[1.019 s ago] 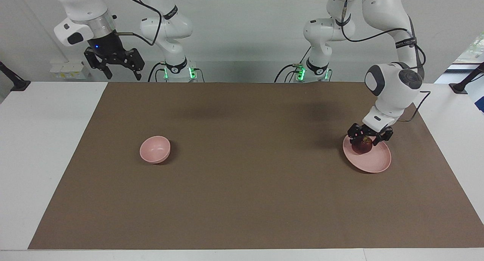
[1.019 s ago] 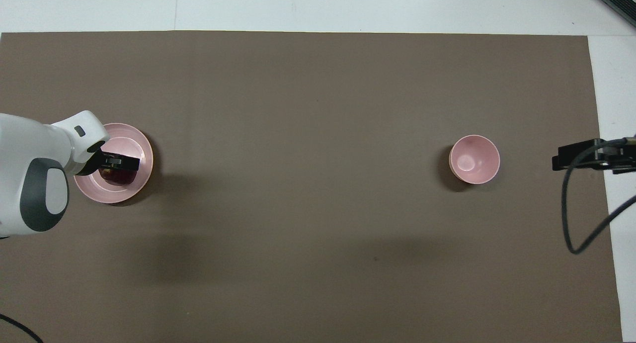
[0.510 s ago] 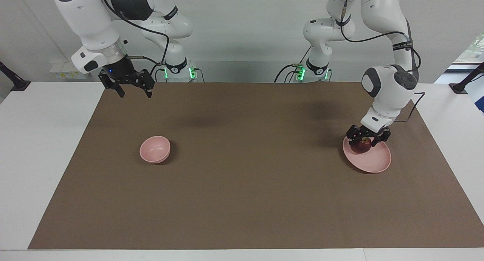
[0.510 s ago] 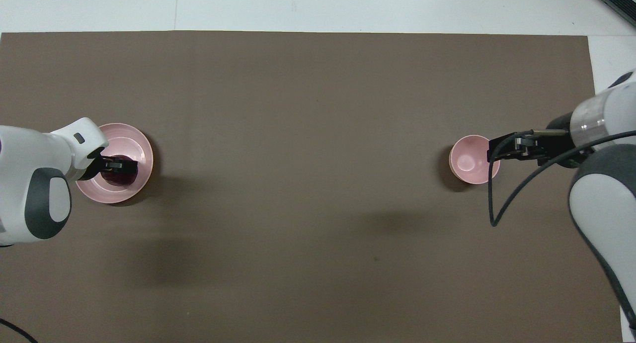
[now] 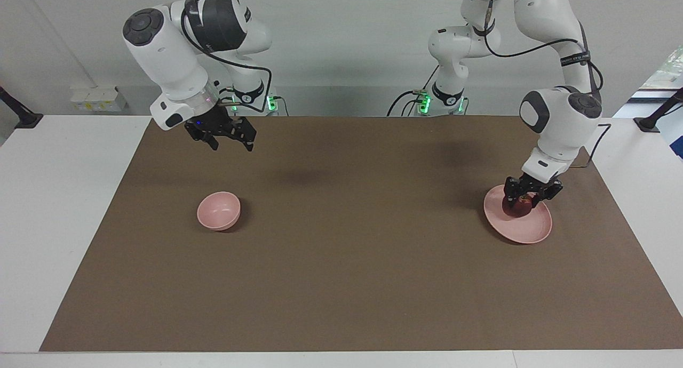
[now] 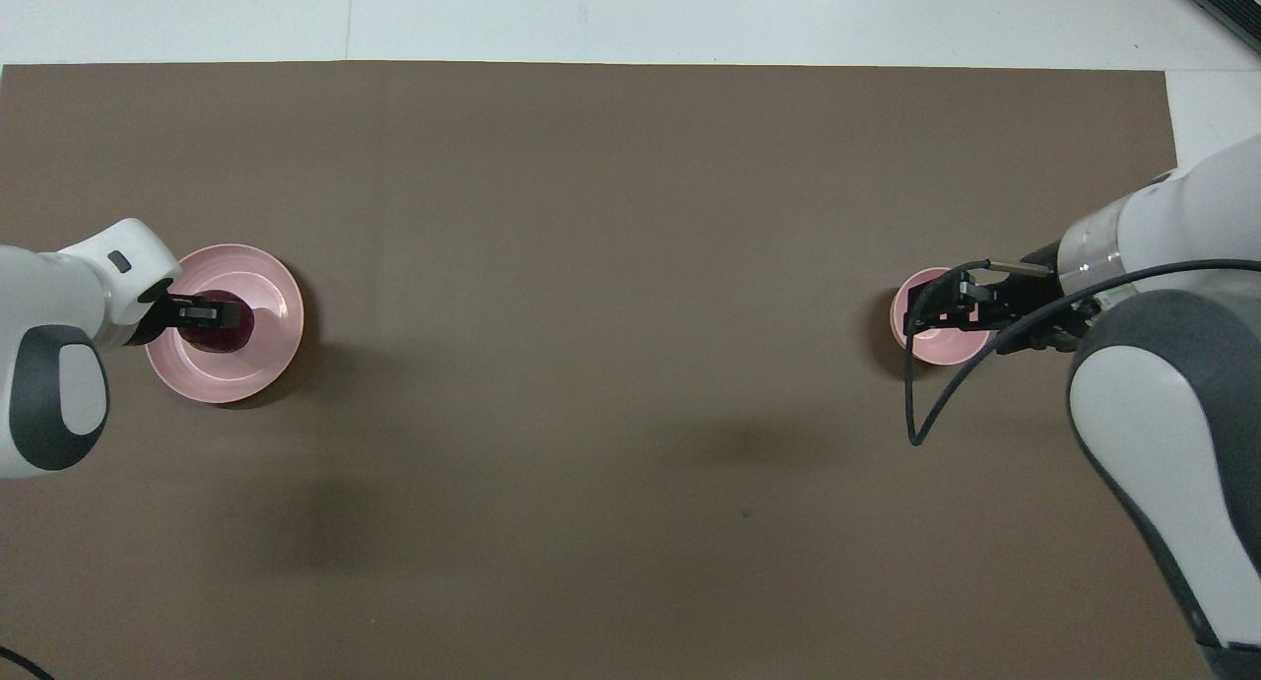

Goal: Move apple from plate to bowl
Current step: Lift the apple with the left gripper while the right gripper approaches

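The dark red apple [image 5: 516,209] [image 6: 222,337] sits on the wide pink plate [image 5: 533,229] [image 6: 266,296] at the left arm's end of the mat. My left gripper [image 5: 525,200] [image 6: 212,313] reaches down onto the plate and is closing on the apple, its fingers still partly open. The small deep pink bowl [image 5: 217,210] [image 6: 941,347] stands empty toward the right arm's end. My right gripper [image 5: 233,143] [image 6: 951,306] hangs open high in the air. In the overhead view it covers part of the bowl's rim.
A brown mat [image 5: 341,261] covers most of the white table [image 5: 53,197]. A black cable [image 6: 916,404] loops down from the right arm's wrist, beside the bowl in the overhead view.
My left gripper has begun to close on the apple on the plate. The right arm has swung in from the table's end and lowered until its gripper is over the bowl.
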{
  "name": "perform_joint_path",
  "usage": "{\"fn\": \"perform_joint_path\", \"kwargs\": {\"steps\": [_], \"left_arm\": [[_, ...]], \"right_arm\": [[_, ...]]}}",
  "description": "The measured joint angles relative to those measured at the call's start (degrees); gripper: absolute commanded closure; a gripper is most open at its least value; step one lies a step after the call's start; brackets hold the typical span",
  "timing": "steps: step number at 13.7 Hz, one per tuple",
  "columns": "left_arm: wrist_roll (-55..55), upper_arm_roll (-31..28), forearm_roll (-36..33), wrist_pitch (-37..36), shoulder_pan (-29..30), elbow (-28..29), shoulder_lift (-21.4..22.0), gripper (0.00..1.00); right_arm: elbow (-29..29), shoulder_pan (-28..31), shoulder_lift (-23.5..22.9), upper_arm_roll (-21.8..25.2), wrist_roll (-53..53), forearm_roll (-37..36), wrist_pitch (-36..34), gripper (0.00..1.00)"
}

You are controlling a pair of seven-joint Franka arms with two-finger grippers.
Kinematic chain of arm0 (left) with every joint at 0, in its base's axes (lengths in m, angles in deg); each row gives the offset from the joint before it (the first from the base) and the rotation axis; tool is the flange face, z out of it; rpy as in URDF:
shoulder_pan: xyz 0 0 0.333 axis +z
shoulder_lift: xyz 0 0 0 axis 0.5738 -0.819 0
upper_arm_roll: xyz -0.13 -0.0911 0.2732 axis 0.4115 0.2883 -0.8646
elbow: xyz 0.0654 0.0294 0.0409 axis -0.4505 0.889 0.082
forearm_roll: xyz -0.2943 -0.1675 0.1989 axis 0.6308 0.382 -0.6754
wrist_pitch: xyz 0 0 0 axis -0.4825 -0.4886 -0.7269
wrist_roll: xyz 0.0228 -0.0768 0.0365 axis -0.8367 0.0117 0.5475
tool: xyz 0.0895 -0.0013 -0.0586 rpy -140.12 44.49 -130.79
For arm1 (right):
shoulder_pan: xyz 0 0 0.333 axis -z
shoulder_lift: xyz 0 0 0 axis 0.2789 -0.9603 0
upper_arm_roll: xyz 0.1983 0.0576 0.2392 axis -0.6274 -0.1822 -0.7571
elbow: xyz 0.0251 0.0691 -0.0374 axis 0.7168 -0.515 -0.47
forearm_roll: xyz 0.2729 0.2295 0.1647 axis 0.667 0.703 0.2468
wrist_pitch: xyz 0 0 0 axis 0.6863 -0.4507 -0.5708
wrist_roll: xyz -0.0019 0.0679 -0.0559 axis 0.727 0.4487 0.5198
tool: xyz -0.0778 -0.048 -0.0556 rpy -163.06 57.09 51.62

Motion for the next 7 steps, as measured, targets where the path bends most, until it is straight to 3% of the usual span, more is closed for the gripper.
{"fn": "perform_joint_path", "kwargs": {"steps": [4, 7], "left_arm": [[0.2, 1.5, 1.4, -1.1, -0.1, -2.1, 3.0, 1.00], [0.2, 3.4, 11.8, -2.2, -1.2, -3.6, 3.8, 1.00]], "right_arm": [[-1.4, -5.2, 0.0, -0.1, -9.7, 1.6, 4.0, 0.00], [-1.6, -8.1, -0.5, -0.2, -17.5, 6.5, 6.5, 0.00]]}}
